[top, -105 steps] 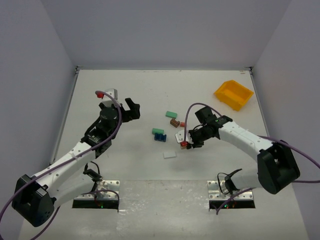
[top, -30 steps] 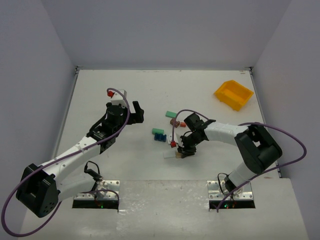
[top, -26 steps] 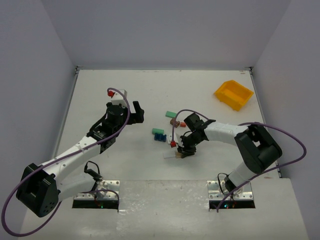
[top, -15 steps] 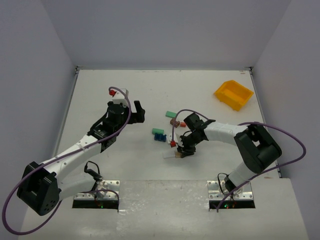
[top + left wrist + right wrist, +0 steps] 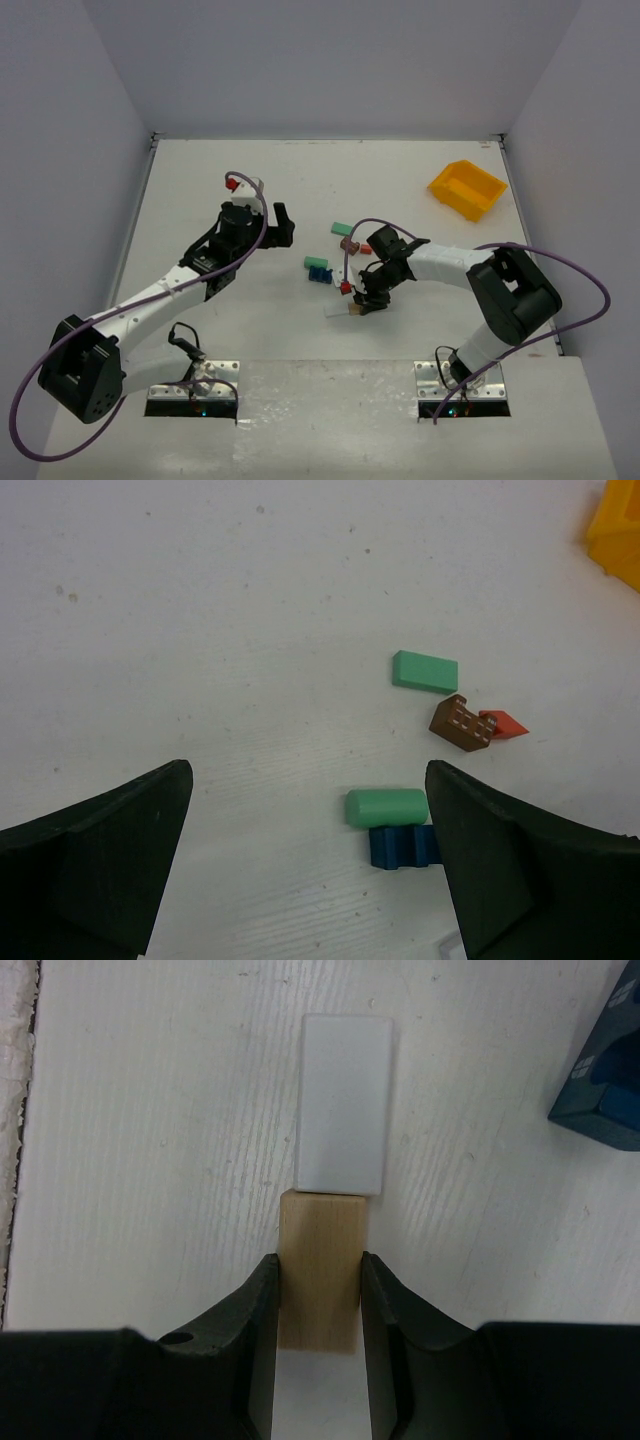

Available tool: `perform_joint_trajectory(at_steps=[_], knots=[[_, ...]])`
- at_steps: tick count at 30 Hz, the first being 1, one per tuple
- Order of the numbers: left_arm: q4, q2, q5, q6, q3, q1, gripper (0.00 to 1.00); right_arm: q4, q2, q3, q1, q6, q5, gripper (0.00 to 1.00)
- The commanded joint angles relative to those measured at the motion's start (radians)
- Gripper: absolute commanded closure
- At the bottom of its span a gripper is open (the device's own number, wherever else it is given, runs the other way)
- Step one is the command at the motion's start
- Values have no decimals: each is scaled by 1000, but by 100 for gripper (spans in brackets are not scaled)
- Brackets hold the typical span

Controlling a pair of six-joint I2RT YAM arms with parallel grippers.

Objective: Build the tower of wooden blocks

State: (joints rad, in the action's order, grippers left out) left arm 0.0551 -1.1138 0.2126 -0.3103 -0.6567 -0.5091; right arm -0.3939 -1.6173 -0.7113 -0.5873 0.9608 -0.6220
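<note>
My right gripper [image 5: 320, 1278] is shut on a bare wood block [image 5: 320, 1260], held low over the table. The block's far end meets the near end of the pale flat plank [image 5: 345, 1103]. In the top view this gripper [image 5: 362, 300] is just right of the plank [image 5: 337, 312]. My left gripper [image 5: 283, 228] is open and empty, left of the loose blocks. In the left wrist view a green cylinder [image 5: 387, 807] and a blue block [image 5: 402, 846] lie side by side near my right finger [image 5: 520, 870]. A green flat block [image 5: 425, 670], a brown block [image 5: 462, 723] and a red wedge [image 5: 503, 723] lie beyond.
The yellow bin [image 5: 467, 189] stands at the back right. The blue block's corner shows at the right edge of the right wrist view [image 5: 610, 1080]. The table's rough left border [image 5: 15, 1110] shows there too. White walls enclose the table.
My left arm has reached further right and towards the blocks, gripper still open. My right gripper, earlier further right, came down to the plank and has barely moved in the last second.
</note>
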Motion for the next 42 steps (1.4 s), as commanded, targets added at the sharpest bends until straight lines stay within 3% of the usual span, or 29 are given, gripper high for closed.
perform_joint_trajectory(at_steps=[1, 42], knots=[[26, -8, -33, 19, -51, 1, 0, 24, -43, 13, -8, 52, 65, 76], [25, -135, -44, 106, -133, -94, 0, 65, -86, 7, 10, 79, 124, 68]])
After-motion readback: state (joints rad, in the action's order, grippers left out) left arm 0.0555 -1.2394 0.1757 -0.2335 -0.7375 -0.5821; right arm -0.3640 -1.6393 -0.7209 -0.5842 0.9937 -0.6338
